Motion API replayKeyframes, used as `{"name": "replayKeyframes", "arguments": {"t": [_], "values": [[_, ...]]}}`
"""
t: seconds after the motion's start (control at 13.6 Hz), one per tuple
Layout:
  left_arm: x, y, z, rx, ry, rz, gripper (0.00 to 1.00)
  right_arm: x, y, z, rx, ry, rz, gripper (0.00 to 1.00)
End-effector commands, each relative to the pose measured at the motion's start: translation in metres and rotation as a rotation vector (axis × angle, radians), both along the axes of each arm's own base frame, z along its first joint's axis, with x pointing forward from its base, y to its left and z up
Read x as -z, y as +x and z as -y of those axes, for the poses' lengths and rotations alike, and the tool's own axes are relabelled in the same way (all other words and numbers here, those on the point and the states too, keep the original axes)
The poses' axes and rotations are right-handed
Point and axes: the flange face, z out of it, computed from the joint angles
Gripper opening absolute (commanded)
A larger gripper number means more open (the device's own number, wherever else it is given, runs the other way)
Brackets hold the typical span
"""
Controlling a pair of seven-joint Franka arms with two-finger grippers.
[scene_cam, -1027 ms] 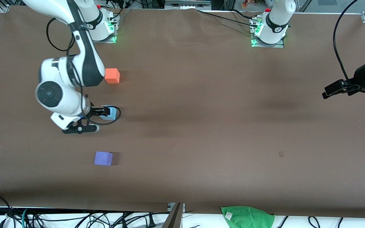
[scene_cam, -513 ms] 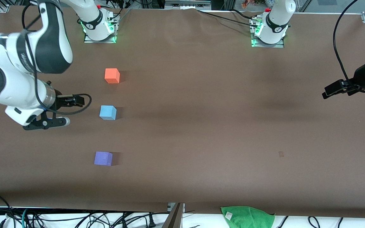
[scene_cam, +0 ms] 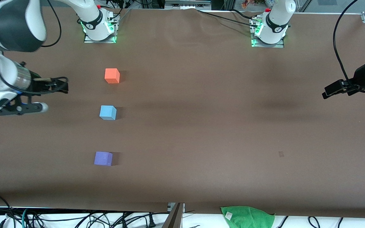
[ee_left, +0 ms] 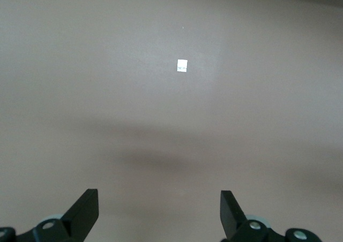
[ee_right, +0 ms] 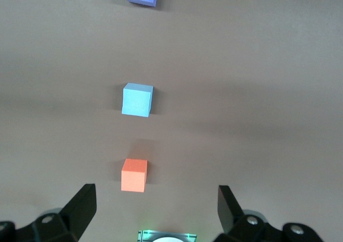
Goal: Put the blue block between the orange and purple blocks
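The blue block (scene_cam: 108, 112) sits on the brown surface (scene_cam: 201, 126), in line between the orange block (scene_cam: 112, 76), which lies farther from the front camera, and the purple block (scene_cam: 103, 158), which lies nearer. All three stand well apart and nothing touches them. The right end effector (scene_cam: 60, 86), fingers spread and empty, hangs over bare surface at the right arm's end, beside the row. The left end effector (scene_cam: 328, 91), also spread and empty, waits at its own end. The placement looks complete, with nothing evidently left to do.
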Motion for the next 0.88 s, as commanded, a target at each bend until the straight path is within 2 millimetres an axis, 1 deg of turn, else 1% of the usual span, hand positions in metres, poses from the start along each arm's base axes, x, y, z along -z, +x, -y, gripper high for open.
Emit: {"name": "replayKeyframes", "arguments": {"t": [0.0,0.22,0.29,0.37,0.44,0.51,0.66,0.73,0.81], "values": [[-0.001,-0.001,0.002,0.004,0.026,-0.001,1.0,-0.018,-0.026,0.033,0.021,0.093,-0.03,1.0],[-0.001,-0.001,0.002,0.004,0.026,-0.001,1.0,-0.01,-0.039,0.029,-0.009,0.067,-0.051,1.0],[-0.001,-0.001,0.002,0.002,0.026,-0.001,1.0,-0.02,-0.044,0.037,0.001,0.066,-0.034,1.0],[-0.001,-0.001,0.002,0.004,0.026,-0.002,1.0,-0.037,-0.05,0.054,0.029,0.065,0.006,1.0],[-0.001,-0.001,0.002,0.002,0.026,0.001,1.0,-0.049,-0.055,0.06,0.035,0.064,0.04,1.0],[-0.001,-0.001,0.002,0.004,0.026,0.001,1.0,-0.056,-0.061,0.061,0.034,0.061,0.047,1.0],[0.0,-0.001,0.002,0.004,0.026,-0.004,1.0,-0.047,-0.063,0.07,0.036,0.012,0.04,1.0],[0.0,-0.001,0.002,0.004,0.026,-0.004,1.0,-0.049,-0.06,0.073,0.024,-0.013,0.062,1.0],[0.0,-0.001,0.002,0.004,0.026,-0.004,1.0,-0.05,-0.06,0.065,-0.008,-0.014,0.069,1.0]]}}
